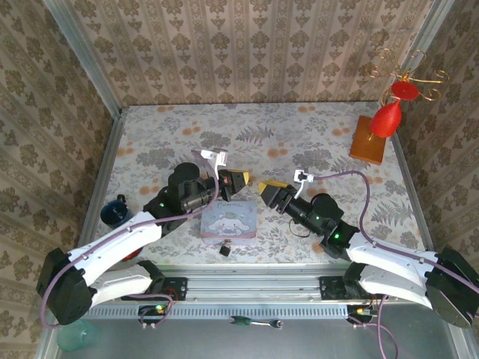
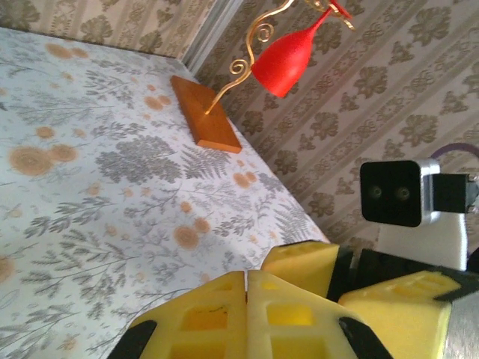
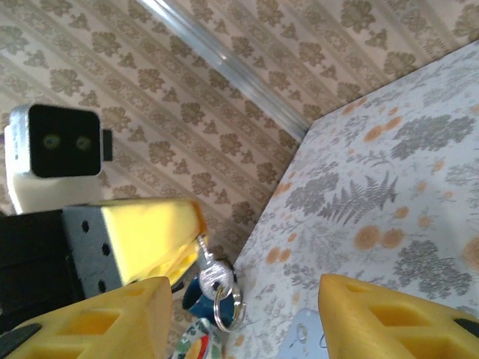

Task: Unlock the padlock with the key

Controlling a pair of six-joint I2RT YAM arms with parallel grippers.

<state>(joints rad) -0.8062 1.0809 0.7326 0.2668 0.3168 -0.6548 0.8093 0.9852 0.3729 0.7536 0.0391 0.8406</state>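
My left hand (image 1: 239, 179) is pinched shut on the key (image 3: 212, 275); my right hand (image 1: 268, 188) stands wide open just beside it.

From my left wrist, the yellow pads (image 2: 281, 318) meet flat with no gap. From my right wrist, the key hangs out of that closed tip with its silvery head and ring lowest, in front of my right hand's spread fingers (image 3: 397, 321). The two hands face each other tip to tip, near but apart, above the floral tabletop (image 1: 314, 127). The cartoon-dog tin (image 1: 228, 223) lies just on my side of both tips, closer to the left hand. The padlock (image 1: 224, 250) is a small dark block on the tabletop just beside the tin's near edge. It is nearer my bases than either hand and clear of both.
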